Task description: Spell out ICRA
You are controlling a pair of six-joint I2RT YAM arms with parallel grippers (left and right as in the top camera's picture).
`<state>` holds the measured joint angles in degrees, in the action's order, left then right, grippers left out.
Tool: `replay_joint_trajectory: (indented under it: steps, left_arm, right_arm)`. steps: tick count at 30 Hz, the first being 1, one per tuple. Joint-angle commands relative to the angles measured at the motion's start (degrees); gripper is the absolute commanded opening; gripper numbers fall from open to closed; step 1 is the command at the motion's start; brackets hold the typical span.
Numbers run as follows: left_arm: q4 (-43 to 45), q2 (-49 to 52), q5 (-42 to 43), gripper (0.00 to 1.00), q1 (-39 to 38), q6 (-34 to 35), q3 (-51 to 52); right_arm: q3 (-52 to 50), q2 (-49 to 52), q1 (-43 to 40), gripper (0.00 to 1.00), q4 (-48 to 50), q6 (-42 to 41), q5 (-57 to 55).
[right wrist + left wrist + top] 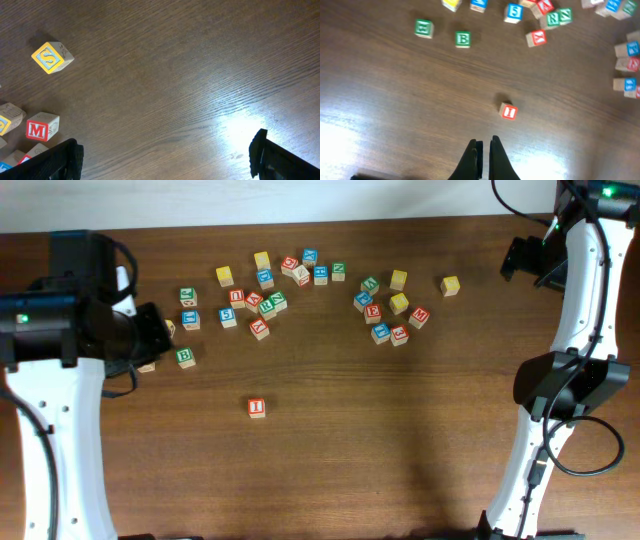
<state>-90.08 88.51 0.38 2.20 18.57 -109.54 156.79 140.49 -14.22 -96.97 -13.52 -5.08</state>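
The red-faced I cube (257,407) sits alone on the wooden table, in front of the scattered letter cubes; the left wrist view shows the I cube (508,111) just ahead of my fingers and slightly right. My left gripper (484,142) is shut with nothing between its fingers and sits at the table's left side (158,330). My right gripper (165,155) is open over bare wood at the far right (520,260). The C, R and A cubes lie somewhere in the clusters, but their letters are too small to read.
Two loose clusters of red, blue, green and yellow cubes lie at the back, one left of centre (262,285) and one right of centre (390,308). A green B cube (463,39) and a green E cube (423,27) are nearest my left gripper. A yellow S cube (51,57) and a red M cube (40,129) lie left of my right gripper.
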Motion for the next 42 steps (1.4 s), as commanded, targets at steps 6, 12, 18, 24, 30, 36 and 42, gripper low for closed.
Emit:
replay_joint_trajectory:
  steps: [6,12,18,24,30,36,42]
  left_arm:
    - [-0.52,-0.09,1.88,0.17,-3.58,-0.85,-1.2]
    - [0.61,-0.07,5.77,0.03,-3.58,-0.02,-1.25]
    - [-0.5,9.62,8.83,0.0,-3.54,-0.26,-19.12]
    - [2.51,26.14,9.44,0.02,-5.31,-5.46,-39.89]
    - [13.42,36.98,8.61,0.06,-5.7,-8.61,-41.42]
    - [22.47,43.36,0.17,0.08,-8.63,-13.18,-41.42]
    - [29.79,48.54,-4.74,0.11,-12.22,-13.55,-41.42]
  right_arm:
    - [-0.26,-0.59,0.31,0.98,-0.13,-0.5,0.09]
    - [-0.26,-0.59,0.33,0.98,-0.13,-0.5,0.09]
    - [-0.26,-0.59,0.31,0.98,-0.13,-0.5,0.09]
    - [-0.26,-0.59,0.33,0.98,-0.13,-0.5,0.09]
    - [-0.26,-0.59,0.33,0.98,-0.13,-0.5,0.09]
    - [-0.26,-0.59,0.33,0.99,-0.13,-0.5,0.09]
    - [-0.26,-0.59,0.33,0.98,-0.13,-0.5,0.09]
